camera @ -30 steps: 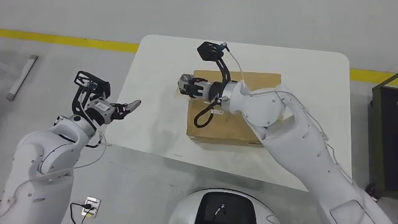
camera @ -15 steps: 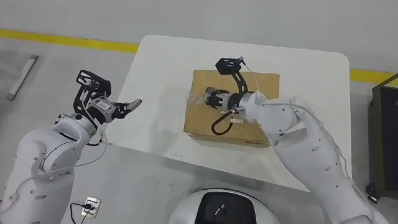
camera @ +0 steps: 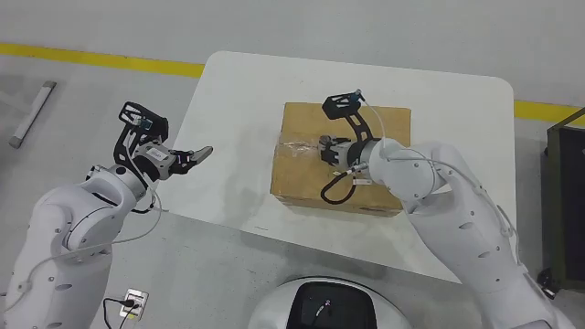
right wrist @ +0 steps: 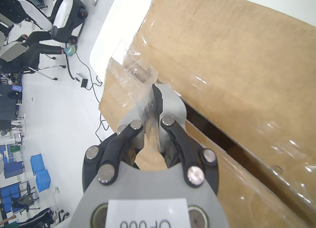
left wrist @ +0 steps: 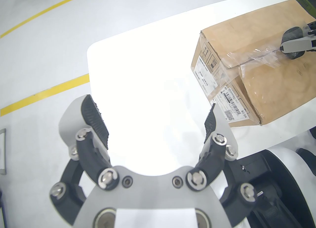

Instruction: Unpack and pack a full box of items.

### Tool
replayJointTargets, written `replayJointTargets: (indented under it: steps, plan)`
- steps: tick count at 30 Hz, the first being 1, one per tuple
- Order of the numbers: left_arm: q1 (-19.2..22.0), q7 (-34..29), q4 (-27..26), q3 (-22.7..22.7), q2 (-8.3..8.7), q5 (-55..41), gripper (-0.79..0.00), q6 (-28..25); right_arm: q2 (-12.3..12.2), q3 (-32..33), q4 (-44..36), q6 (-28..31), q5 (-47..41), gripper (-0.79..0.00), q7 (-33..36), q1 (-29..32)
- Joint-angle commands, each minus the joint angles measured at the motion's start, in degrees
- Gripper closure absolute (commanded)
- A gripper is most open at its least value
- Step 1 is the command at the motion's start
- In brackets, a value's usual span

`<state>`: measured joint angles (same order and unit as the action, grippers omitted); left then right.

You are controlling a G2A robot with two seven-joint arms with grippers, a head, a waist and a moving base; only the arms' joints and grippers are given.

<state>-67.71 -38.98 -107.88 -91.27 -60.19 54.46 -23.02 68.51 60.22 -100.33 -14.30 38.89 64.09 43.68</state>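
A brown cardboard box (camera: 311, 178) (left wrist: 259, 83) (right wrist: 222, 53) lies on the white table (camera: 238, 110). Clear packing tape (right wrist: 145, 105) (left wrist: 256, 56) (camera: 297, 145) runs along its top seam, lifted from the box's left end. My right gripper (camera: 326, 146) (right wrist: 150, 90) (left wrist: 284, 47) rests over the box top, shut on the tape strip. A dark gap shows between the flaps (right wrist: 209, 123) behind it. My left gripper (camera: 196, 157) (left wrist: 150, 110) hovers off the table's left edge, open, nothing between its fingers.
A yellow floor line (camera: 91, 58) runs behind the table. A dark green cart (camera: 565, 201) stands at the far right. Bare table surface (left wrist: 148, 66) lies left of the box and behind it.
My right gripper has pulled back rightward along the box top, drawing the tape with it. The left gripper has shifted slightly toward the table.
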Motion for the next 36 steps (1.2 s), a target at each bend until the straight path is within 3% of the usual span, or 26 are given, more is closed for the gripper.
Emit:
replayJointTargets:
  steps: [1,8,20,29,36]
  plan:
    - [-0.04,0.06,-0.06,0.05,0.06,0.12,-0.785,0.17,-0.06,0.01,0.04,-0.22,0.85,0.000,0.59,-0.10]
    - [-0.60,0.18,-0.83,0.17,0.28,0.11,-0.785,0.31,-0.39,-0.48,-1.21,0.78,7.13,0.000,1.67,-1.06]
    - [-1.58,0.35,-1.55,0.05,0.65,0.20,-0.785,0.73,-0.42,-0.71,-0.44,1.29,7.31,0.000,0.95,0.04]
    - [-1.79,0.84,-1.70,0.12,0.87,0.29,-0.785,1.16,0.01,-1.08,1.83,-4.85,9.82,0.000,3.16,-1.14]
    - [-1.35,1.07,-1.33,0.20,1.06,0.29,-0.785,1.12,0.43,-1.82,3.05,-6.11,9.86,0.000,4.82,-2.31]
